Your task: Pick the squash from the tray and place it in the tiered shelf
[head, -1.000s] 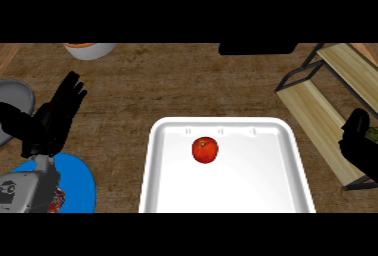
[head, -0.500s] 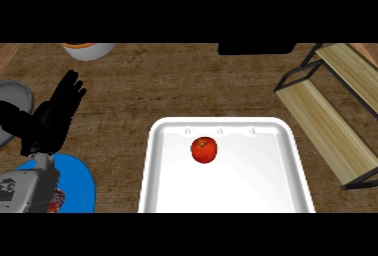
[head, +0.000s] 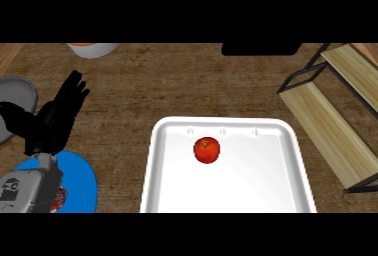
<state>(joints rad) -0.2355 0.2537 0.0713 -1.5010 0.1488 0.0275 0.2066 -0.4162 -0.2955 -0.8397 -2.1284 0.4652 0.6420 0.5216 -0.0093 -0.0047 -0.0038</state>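
A small red-orange squash (head: 207, 150) lies in the upper middle of the white tray (head: 295, 175), with nothing touching it. The wooden tiered shelf (head: 332, 130) with its black frame stands along the right side. My left hand (head: 52, 120) rests open at the left, fingers straight and pointing up, well away from the tray. My right hand does not show in the view.
A blue plate (head: 81, 185) lies under my left forearm at the lower left. A grey round dish (head: 16, 95) sits at the left edge. A white and orange bowl (head: 92, 49) and a black object (head: 262, 48) stand at the back.
My right hand, seen at the right edge one second ago, has left the view. The left hand and the squash have stayed in place.
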